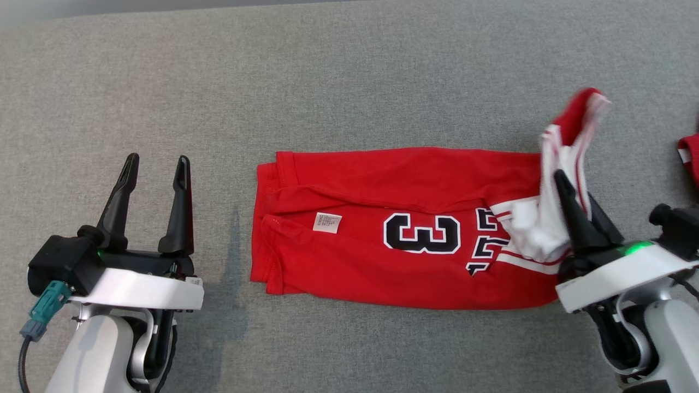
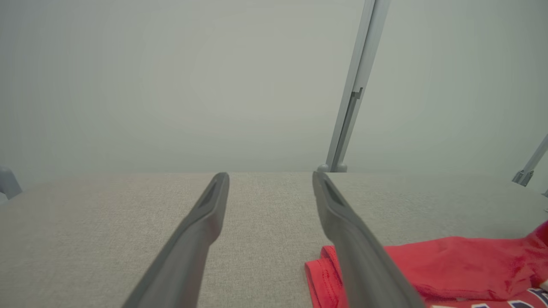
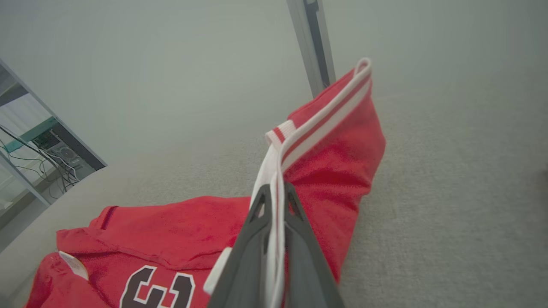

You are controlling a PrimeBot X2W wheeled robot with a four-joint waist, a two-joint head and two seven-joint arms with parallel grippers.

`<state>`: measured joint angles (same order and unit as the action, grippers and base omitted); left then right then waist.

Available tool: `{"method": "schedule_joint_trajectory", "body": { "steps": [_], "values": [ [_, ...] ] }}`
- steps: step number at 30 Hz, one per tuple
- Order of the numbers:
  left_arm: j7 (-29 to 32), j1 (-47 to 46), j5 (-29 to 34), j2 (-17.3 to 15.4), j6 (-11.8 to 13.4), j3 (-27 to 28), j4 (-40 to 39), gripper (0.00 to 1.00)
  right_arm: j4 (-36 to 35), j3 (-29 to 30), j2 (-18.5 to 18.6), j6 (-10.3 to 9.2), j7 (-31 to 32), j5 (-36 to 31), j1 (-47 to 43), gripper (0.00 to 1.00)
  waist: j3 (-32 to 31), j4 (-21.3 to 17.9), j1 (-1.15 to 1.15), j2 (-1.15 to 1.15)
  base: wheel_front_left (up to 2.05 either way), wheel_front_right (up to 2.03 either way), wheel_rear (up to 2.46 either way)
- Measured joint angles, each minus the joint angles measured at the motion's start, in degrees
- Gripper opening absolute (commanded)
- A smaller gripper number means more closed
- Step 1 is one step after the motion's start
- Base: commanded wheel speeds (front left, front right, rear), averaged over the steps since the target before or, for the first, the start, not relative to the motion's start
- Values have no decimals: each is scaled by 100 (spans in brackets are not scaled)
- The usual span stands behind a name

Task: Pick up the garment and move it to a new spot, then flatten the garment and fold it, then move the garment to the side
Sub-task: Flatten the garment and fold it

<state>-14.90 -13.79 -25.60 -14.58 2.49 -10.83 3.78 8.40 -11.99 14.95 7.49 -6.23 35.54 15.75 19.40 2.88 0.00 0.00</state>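
Note:
The garment [image 1: 393, 229], a red jersey with a black white-outlined 3, lies folded lengthwise on the grey table, hem toward the left. My right gripper [image 1: 573, 188] is shut on its right end, pinching white and striped fabric that stands lifted off the table. In the right wrist view the garment [image 3: 334, 158] rises between the closed fingers of the right gripper [image 3: 276, 192]. My left gripper [image 1: 157, 164] hovers open left of the hem, with nothing between its fingers. The left wrist view shows the left gripper [image 2: 270, 177] open, and the garment's hem [image 2: 449, 261] at lower right.
A second piece of red cloth [image 1: 689, 155] shows at the right edge of the head view. The grey table [image 1: 349, 71] runs bare behind and in front of the garment. A metal frame post [image 2: 353, 94] stands past the table's far edge.

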Motion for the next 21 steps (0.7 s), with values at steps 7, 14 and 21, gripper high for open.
{"method": "schedule_joint_trajectory", "body": {
  "steps": [7, 14, 21],
  "values": [
    [0, -35, 24, 79, -59, -66, 78, 100, -783, -1124, -611, 0, 411, 57, 455, 0, -44, 207, 0, 0, 0, 0, 0],
    [0, -114, 41, 275, -179, -169, 203, 100, -229, -2123, -1093, 0, 357, 300, 1068, 0, -20, 509, 0, 0, 0, 0, 0],
    [0, -214, 88, 466, -321, -203, 358, 100, 1124, -2669, -1200, 0, -116, 218, 1545, 0, 72, 790, 0, 0, 0, 0, 0]
  ]
}}
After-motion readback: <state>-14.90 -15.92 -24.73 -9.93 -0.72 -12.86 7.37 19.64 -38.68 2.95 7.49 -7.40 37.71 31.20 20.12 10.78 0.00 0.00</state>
